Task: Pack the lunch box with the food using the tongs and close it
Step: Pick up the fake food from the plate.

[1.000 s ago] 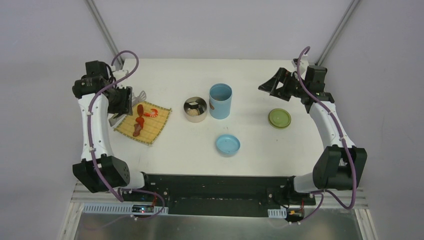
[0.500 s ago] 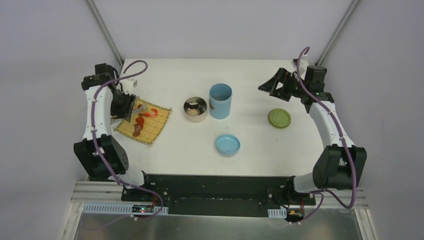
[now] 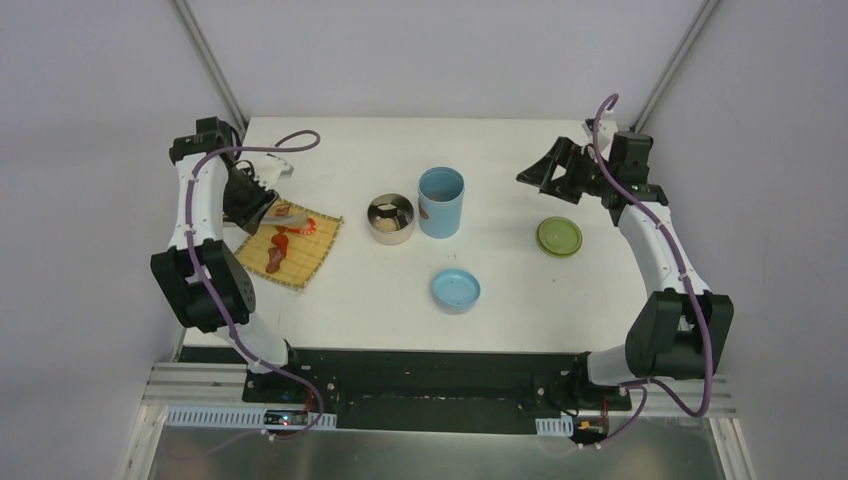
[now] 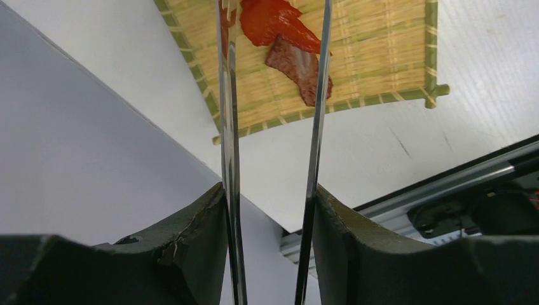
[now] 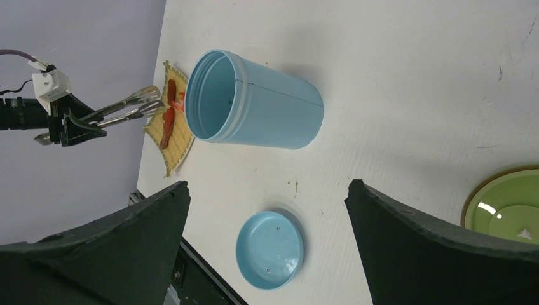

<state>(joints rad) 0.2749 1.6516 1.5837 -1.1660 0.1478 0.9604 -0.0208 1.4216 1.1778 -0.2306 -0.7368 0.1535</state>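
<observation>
2 lids off: blue lid (image 3: 456,289), green lid (image 3: 559,236). Food (image 4: 274,24) lies on mat (image 4: 381,57), unpacked. Left fingers (image 4: 191,251) clamp tongs (image 4: 316,140) above it; right fingers (image 5: 114,248) wide, empty. Packing, closing remain.

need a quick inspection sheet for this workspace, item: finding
surface: white table, faint scuffs
job's things: shrimp and sausage on mat; bowl and cylinder uncovered, side by side; blue lid and green lid lying apart; tongs arms apart over the food
clutter: nothing seen
grippers: left gripper shut on tongs; right gripper open, empty
cables: purple cables along both arms
surroundings: grey walls, metal poles
</observation>
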